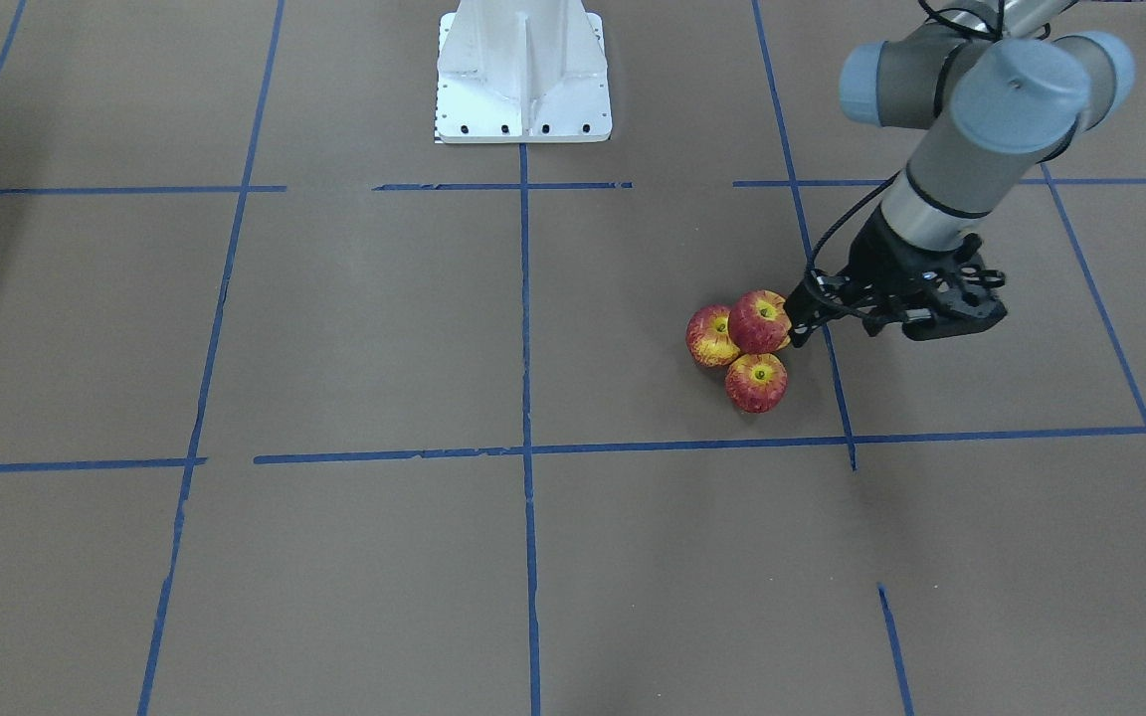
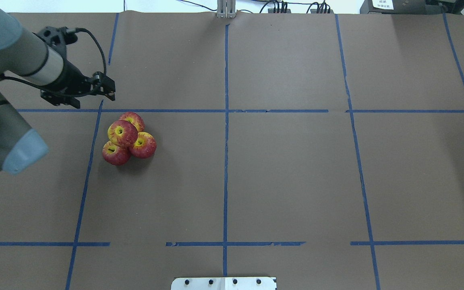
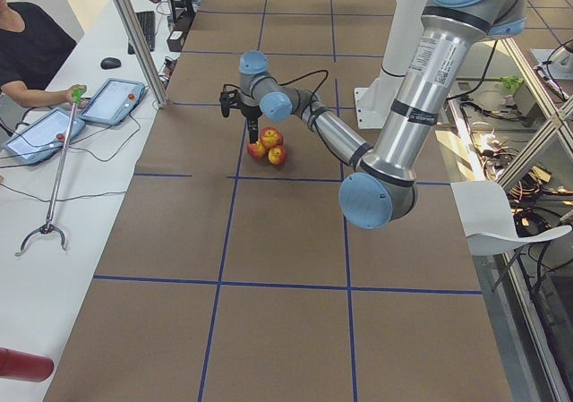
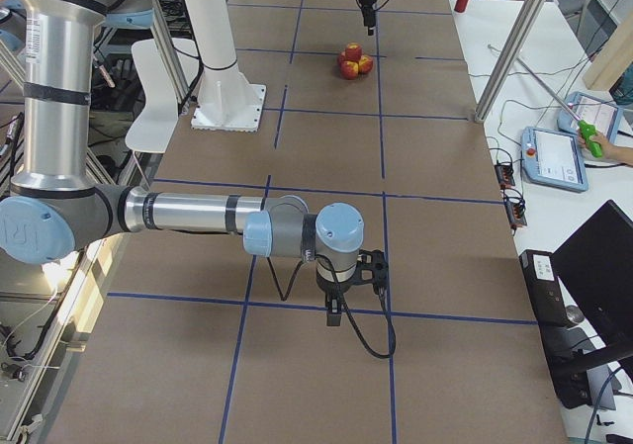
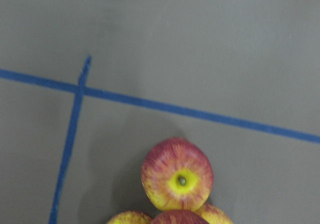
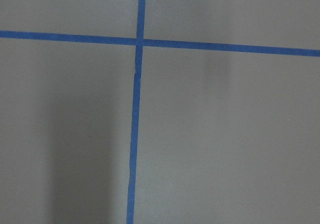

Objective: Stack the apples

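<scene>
Apples [image 2: 129, 139]: four in one tight pile, three touching on the table [image 2: 296, 181], top apple [image 2: 122, 133] seated on them. The pile sits in the left half, near a corner of tape lines [image 2: 226, 161] but not on them. Left gripper [image 1: 797, 333] hangs over the pile's far-left edge, apart from the top apple; its fingers are wide open. Brown table runs wide to the right. Right gripper [image 4: 334, 315] is raised near a tape line, well apart from the pile; its fingers are wide open too.

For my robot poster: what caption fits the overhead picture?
Four red-and-yellow apples piled on the brown table, one resting on three, the robot's left gripper apart beside them.
</scene>
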`<state>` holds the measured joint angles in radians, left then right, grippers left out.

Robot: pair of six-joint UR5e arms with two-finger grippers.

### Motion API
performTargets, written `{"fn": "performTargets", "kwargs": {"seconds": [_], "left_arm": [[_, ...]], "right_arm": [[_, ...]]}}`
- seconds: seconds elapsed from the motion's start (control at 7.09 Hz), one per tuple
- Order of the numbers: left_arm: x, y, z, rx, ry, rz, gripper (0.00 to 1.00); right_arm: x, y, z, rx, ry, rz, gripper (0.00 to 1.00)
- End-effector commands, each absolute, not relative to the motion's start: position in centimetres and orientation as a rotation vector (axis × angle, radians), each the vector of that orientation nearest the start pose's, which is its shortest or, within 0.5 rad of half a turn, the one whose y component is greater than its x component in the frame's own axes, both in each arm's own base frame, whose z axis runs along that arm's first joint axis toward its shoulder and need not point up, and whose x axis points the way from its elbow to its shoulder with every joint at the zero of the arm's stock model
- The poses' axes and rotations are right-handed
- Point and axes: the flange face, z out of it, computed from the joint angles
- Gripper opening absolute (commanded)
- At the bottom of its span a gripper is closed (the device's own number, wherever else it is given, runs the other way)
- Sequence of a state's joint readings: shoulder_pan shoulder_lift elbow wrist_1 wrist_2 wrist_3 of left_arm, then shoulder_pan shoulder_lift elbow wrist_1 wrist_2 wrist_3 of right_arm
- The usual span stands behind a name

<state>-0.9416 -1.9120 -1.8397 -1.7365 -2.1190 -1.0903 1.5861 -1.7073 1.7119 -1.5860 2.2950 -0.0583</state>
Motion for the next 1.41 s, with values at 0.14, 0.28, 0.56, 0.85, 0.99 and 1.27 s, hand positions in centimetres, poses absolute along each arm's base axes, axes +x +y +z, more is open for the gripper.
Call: {"fn": "performTargets", "kwargs": {"seconds": [0.14,0.28,0.56,0.85,0.99,1.27], "left_arm": [[14.9,-50.1,43.8,0.200,0.768,-0.054,1.00],[10.2,-49.7,47.9,0.181,0.766,0.000,1.00],[1.0,-48.6,55.5,0.200,0.748,0.097,1.00],[-5.6,-48.0,61.5,0.216,0.703,0.160,1.00],[-8.9,-47.7,63.6,0.200,0.695,0.113,1.00],[-11.2,-46.8,65.1,0.145,0.720,0.129,1.00]], "right_arm": [[7.4,-43.2,65.7,0.016,-0.724,-0.037,1.00],[7.4,-43.2,65.7,0.016,-0.724,-0.037,1.00],[7.4,-43.2,65.7,0.016,-0.724,-0.037,1.00],[7.4,-43.2,65.7,0.016,-0.724,-0.037,1.00],[7.4,-43.2,65.7,0.018,-0.724,-0.038,1.00],[7.4,-43.2,65.7,0.016,-0.724,-0.037,1.00]]}}
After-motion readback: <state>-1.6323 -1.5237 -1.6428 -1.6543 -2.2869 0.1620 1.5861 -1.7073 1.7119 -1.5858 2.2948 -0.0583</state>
